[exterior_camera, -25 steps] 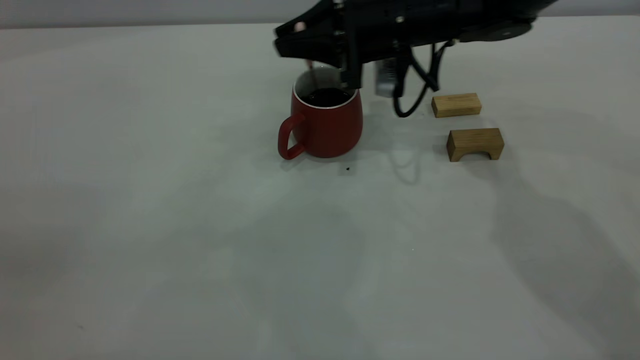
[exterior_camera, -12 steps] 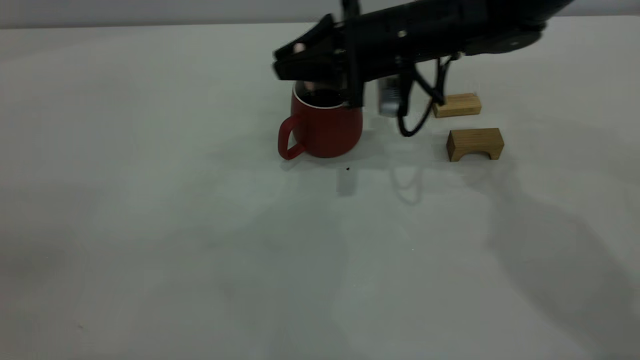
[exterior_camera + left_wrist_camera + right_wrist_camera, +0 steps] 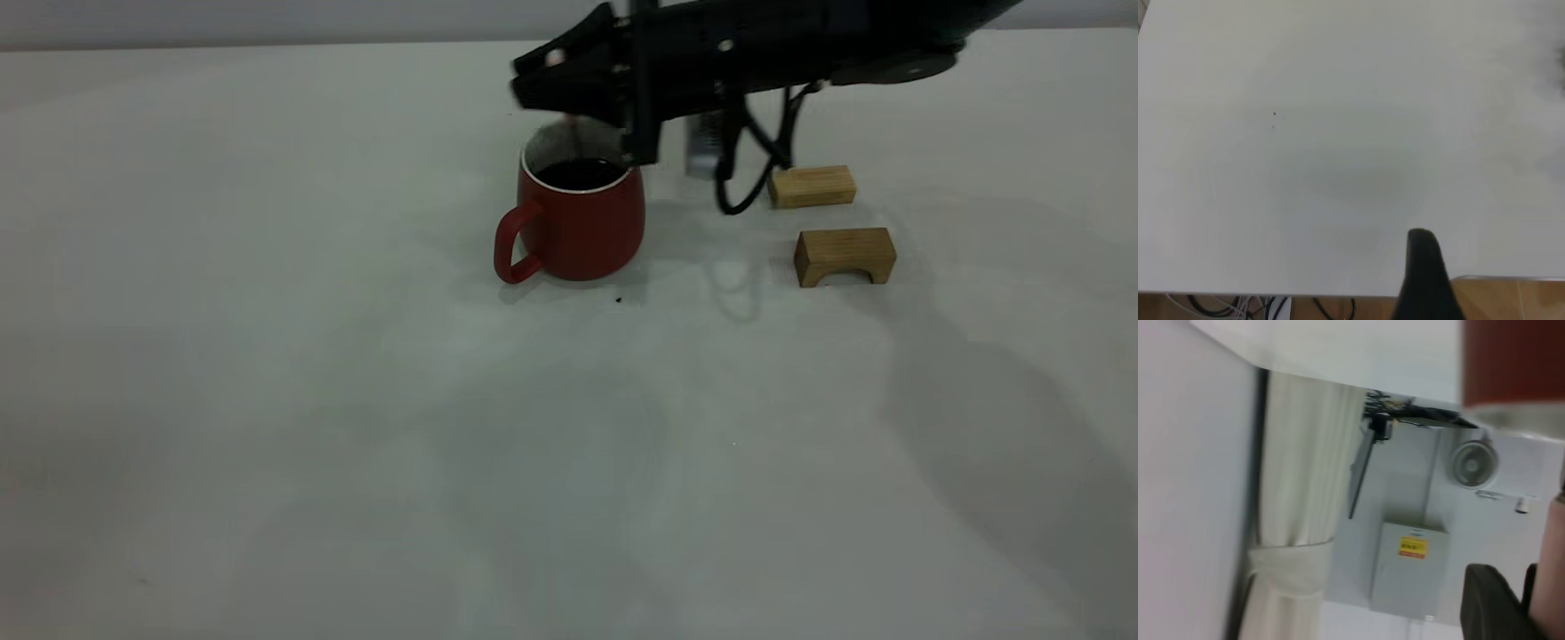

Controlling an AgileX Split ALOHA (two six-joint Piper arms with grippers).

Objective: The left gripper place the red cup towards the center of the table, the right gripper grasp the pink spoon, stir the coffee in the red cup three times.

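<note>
The red cup (image 3: pixel 578 227) stands upright on the table (image 3: pixel 356 400) midway between left and right, toward the far side, its handle pointing left. Dark coffee (image 3: pixel 580 172) fills it. My right gripper (image 3: pixel 544 84) hovers just above the cup's rim, shut on the pink spoon (image 3: pixel 554 59). The spoon's pink handle end pokes out on top, and its thin stem drops toward the cup's far inside wall. In the right wrist view the cup (image 3: pixel 1515 360) is close by and the pink handle (image 3: pixel 1551 573) lies against a dark finger (image 3: pixel 1491 607). My left gripper (image 3: pixel 1425 280) is parked near the table's edge.
Two tan wooden blocks lie right of the cup: a flat one (image 3: pixel 812 187) under the right arm's cable and an arch-shaped one (image 3: pixel 845 256) nearer the front. A tiny dark speck (image 3: pixel 619 300) sits just in front of the cup.
The right gripper dipped toward the cup's rim with the spoon, then rose again and shifted slightly right. The cup and blocks stayed put.
</note>
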